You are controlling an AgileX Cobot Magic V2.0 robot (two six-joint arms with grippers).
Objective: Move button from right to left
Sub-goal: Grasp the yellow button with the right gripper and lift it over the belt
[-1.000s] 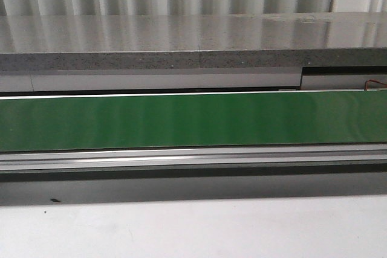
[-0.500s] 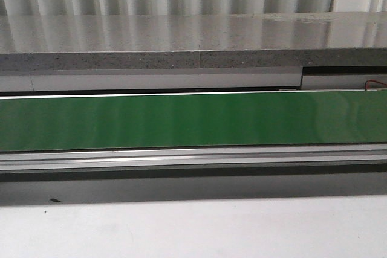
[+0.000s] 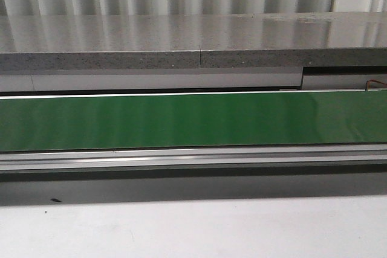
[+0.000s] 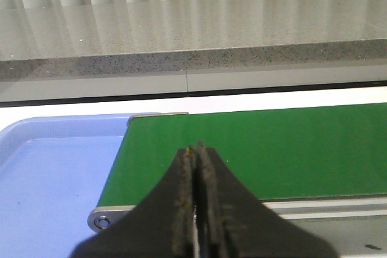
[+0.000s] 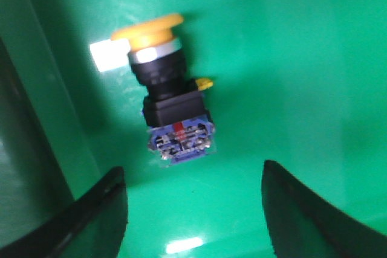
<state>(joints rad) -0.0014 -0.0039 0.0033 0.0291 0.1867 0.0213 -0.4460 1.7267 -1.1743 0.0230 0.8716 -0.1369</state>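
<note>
Nothing had visibly moved in the front view since the earlier frames; the green belt (image 3: 193, 120) ran bare and neither of my arms showed there. My left pincer (image 4: 196, 149) was clenched with nothing between its fingers, hanging over the belt's end, the blue tray (image 4: 42, 173) just beside it. My right pincer (image 5: 193, 185) was released, fingers spread wide. The button (image 5: 164, 92) lay on its side on green just ahead of that gap, yellow cap away from me and blue contact block nearest, touching neither finger. Judgement: step in hand was the grasp. To do it well I should advance until the black collar sits between the fingers, stay centred, then close squarely so the round cap cannot roll out.
</note>
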